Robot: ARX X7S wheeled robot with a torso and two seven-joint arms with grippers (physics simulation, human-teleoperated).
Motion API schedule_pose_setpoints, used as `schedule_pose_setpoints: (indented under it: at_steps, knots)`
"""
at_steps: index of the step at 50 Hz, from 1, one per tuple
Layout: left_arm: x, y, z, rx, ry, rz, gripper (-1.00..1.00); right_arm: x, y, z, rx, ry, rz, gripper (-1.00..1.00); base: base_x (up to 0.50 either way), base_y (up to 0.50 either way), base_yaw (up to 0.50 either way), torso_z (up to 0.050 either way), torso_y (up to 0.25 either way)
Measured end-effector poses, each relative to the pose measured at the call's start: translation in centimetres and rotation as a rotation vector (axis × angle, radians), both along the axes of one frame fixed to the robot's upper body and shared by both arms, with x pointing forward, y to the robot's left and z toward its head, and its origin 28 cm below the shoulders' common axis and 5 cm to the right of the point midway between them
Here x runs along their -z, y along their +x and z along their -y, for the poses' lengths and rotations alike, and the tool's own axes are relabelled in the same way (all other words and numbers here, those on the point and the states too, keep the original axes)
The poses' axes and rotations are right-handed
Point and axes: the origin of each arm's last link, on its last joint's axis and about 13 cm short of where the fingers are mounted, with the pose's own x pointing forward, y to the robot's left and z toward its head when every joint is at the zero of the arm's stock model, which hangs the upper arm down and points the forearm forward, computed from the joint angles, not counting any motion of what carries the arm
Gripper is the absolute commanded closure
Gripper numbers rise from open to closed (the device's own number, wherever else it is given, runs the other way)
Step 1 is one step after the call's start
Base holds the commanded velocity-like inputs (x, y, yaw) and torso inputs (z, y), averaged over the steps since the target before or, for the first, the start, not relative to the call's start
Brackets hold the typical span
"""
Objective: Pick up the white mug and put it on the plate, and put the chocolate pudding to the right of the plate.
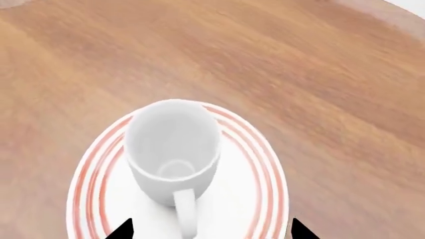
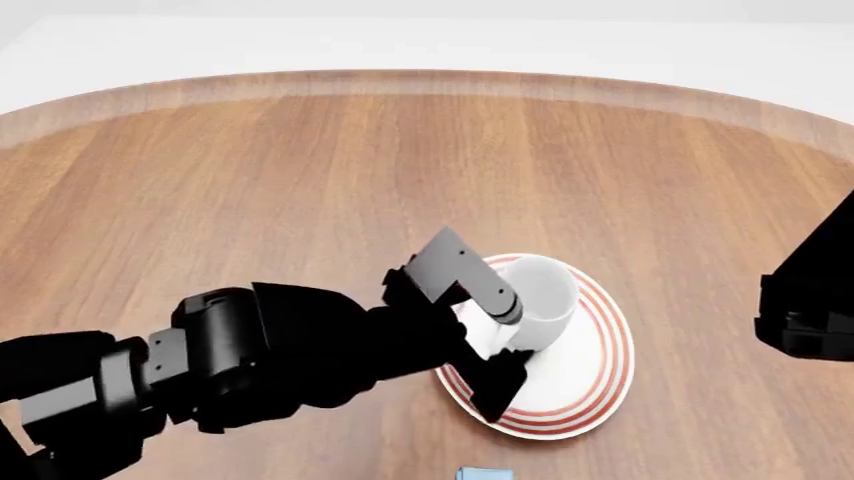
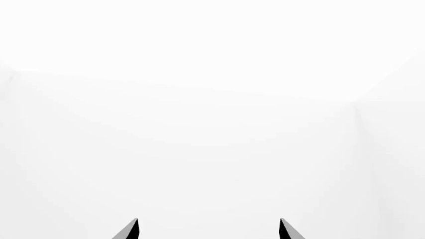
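white mug (image 1: 174,149): plain white | plate (image 1: 256,199): white, red rings | table (image 2: 267,180): brown woodgrain

Table (image 2: 267,180): round wooden top under me, warm brown grain, pale rim.
Backdrop (image 2: 427,30): plain white beyond my table's edge.

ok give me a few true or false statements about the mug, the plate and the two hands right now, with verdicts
1. The white mug stands upright on the plate. True.
2. The mug's handle points away from the left hand. False: in the left wrist view the handle points toward that hand.
3. The left hand is shut on the mug. False: its fingertips sit wide apart either side of the handle, touching nothing.
4. The plate has red rings around its rim. True.
5. The right hand is over the plate. False: its wrist view shows only blank white, and the hand is open.
6. The mug is empty. True.
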Motion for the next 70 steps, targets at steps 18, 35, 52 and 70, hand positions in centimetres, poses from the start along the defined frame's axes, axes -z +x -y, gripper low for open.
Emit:
schedule_pose_setpoints:
  at_steps: [18,35,52,70]
  knots:
    - [-3.3,-3.7,-1.6,0.058,-0.074,0.114,-1.0,0.1,0.0,0.0,-0.001,0.0,-0.002,-1.0,0.0,0.0,0.0,0.0,0.0]
    - [-7.0,-5.4,-3.6,0.031,-0.187,0.238,-1.0,0.1,0.0,-0.1,-0.002,-0.001,-0.003,-1.0,0.0,0.0,0.0,0.0,0.0]
    - [-10.1,-6.9,-6.6,-0.054,-0.355,0.333,-1.0,0.1,-0.1,-0.1,-0.001,-0.003,-0.002,-1.0,0.0,0.0,0.0,0.0,0.0]
    - [-11.5,-7.1,-10.4,-0.39,-0.434,0.611,-1.0,0.1,-0.1,-0.1,-0.001,-0.003,-0.001,-1.0,0.0,0.0,0.0,0.0,0.0]
